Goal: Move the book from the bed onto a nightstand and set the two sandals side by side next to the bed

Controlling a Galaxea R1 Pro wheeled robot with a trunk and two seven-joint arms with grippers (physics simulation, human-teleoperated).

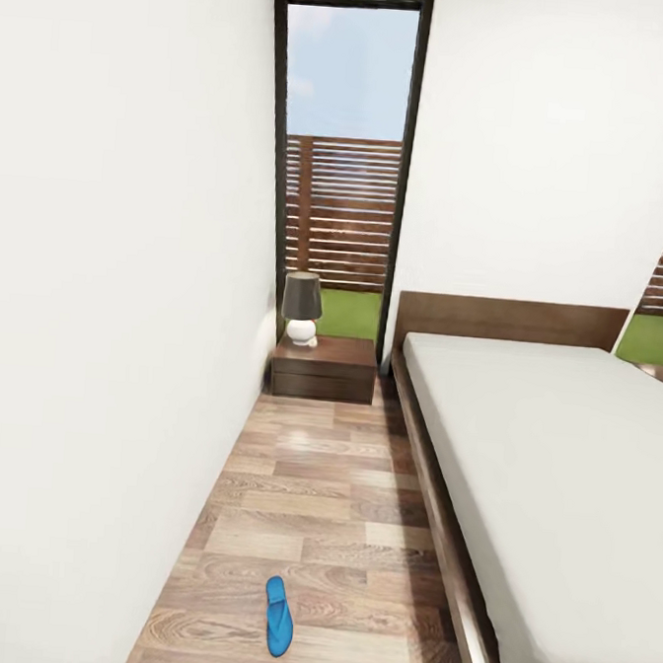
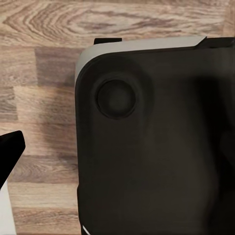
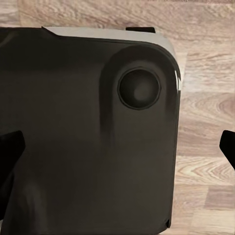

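Note:
In the head view, one bright blue sandal [image 1: 278, 617] lies flat on the wood floor in the aisle between the left wall and the bed [image 1: 559, 466]. It points lengthwise along the aisle, a short way from the bed frame. The dark wood nightstand [image 1: 324, 367] stands at the aisle's far end beside the headboard. The book is out of view. My left gripper [image 2: 117, 147] hangs over my own dark base; one black fingertip [image 2: 10, 147] sits at the picture's edge, so the jaws stand wide. My right gripper [image 3: 117, 147] is open too, with nothing between its fingers [image 3: 10, 147].
A lamp [image 1: 302, 309] with a dark shade and white base stands on the nightstand's left part. A tall dark-framed window [image 1: 343, 164] rises behind it. The white wall [image 1: 106, 306] closes the aisle on the left. Both wrist views look down on my dark base [image 3: 73, 122] and floor planks.

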